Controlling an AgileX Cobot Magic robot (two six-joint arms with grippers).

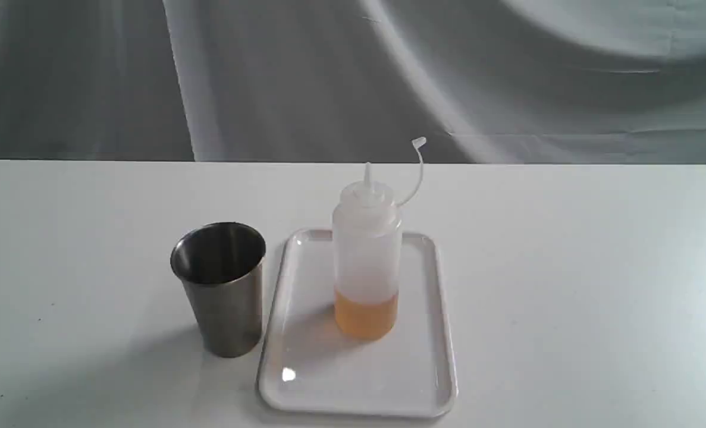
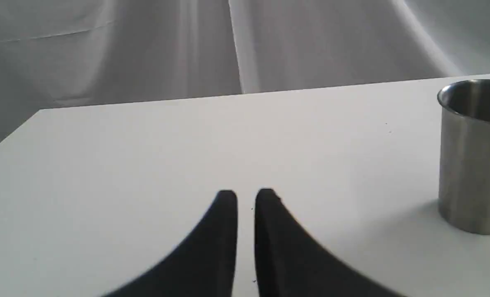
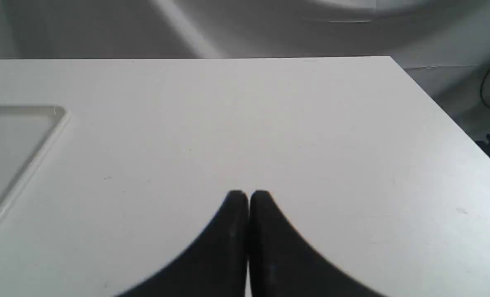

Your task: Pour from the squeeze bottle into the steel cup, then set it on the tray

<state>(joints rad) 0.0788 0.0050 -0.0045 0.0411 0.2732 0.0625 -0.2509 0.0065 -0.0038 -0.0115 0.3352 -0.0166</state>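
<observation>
On the worktop (image 1: 567, 267), exterior view: the tray (image 1: 358, 380) lies about mid-width, close to the edge nearest that camera. The squeeze bottle (image 1: 367, 261) stands upright on the tray, at about its middle. Amber liquid sits low in it. The nozzle is uncovered, and the cap strap (image 1: 416, 169) curls up beside it. The steel cup (image 1: 225, 291) stands upright on the bare worktop just beside the tray's left long rim. Whether cup and rim touch cannot be told. The cup's inside is dark, and any contents cannot be made out.

The exterior view shows neither arm; only the wrist views show the grippers.

Left wrist view: the left gripper (image 2: 246, 198) hangs over bare worktop with its jaws drawn almost together. A thin slit shows between them and nothing is held. This view catches the steel cup (image 2: 472, 165) off to one side, well apart from the fingertips, and the worktop's far left corner. Tray and bottle fall outside it.

Right wrist view: the right gripper (image 3: 249, 198) hangs over bare worktop with its jaws pressed together, empty. One rounded corner of the tray (image 3: 61, 117) shows, well apart from the fingertips. The bottle and cup are out of frame. A dark cable (image 3: 486, 88) shows beyond the worktop's far right corner, seen in this view only.
</observation>
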